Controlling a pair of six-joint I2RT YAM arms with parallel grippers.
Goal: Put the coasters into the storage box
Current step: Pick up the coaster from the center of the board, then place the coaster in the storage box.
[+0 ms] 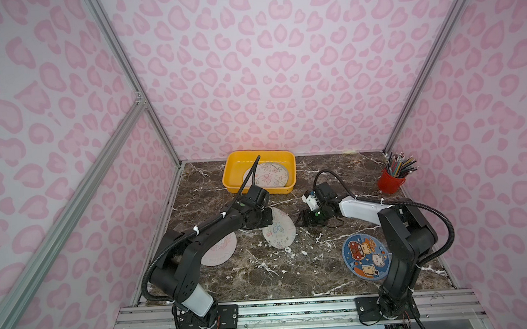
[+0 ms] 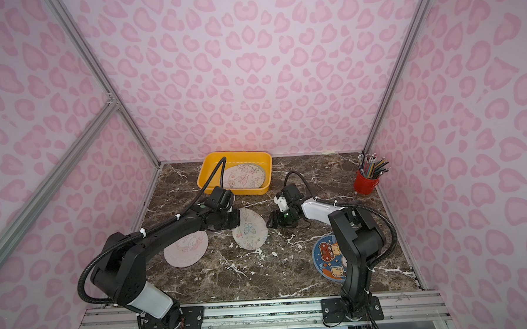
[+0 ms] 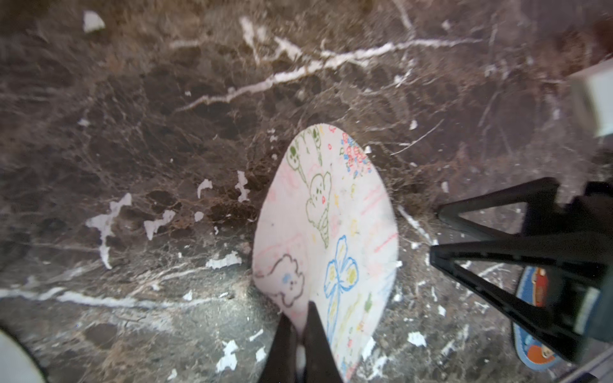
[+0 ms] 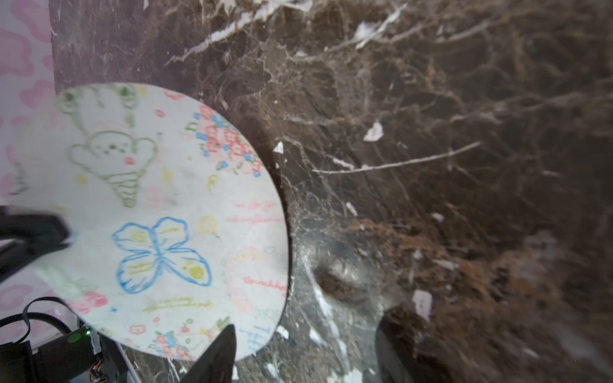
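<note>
Far left, a pale coaster (image 1: 220, 255) is lying flat on the tabletop (image 1: 261, 278), and the left arm is partly hiding it in both top views. Next over, the left gripper (image 3: 298, 315) is pinching the rim of the butterfly coaster (image 3: 331, 232), jaws squeezed tight on it. That coaster is sitting tilted up, not flat. Can't really tell if its far edge is touching the tabletop.

Behind all that, up against the back wall, the yellow storage box (image 1: 232, 172) is sitting with a floral coaster (image 1: 270, 174) already lying inside, over toward its right half. There might be more coasters stacked under it, too hard to see.

Just right of the butterfly coaster, the right gripper (image 3: 437, 233) is pointing at it with its jaws standing wide apart. It's holding nothing and not touching the coaster.

Further right, the blue coaster (image 1: 364, 255) with the cartoon prints is lying flat near the front, and the right arm is partly covering it. In the back right corner a red cup (image 1: 390, 182) full of pencils is standing upright.
</note>
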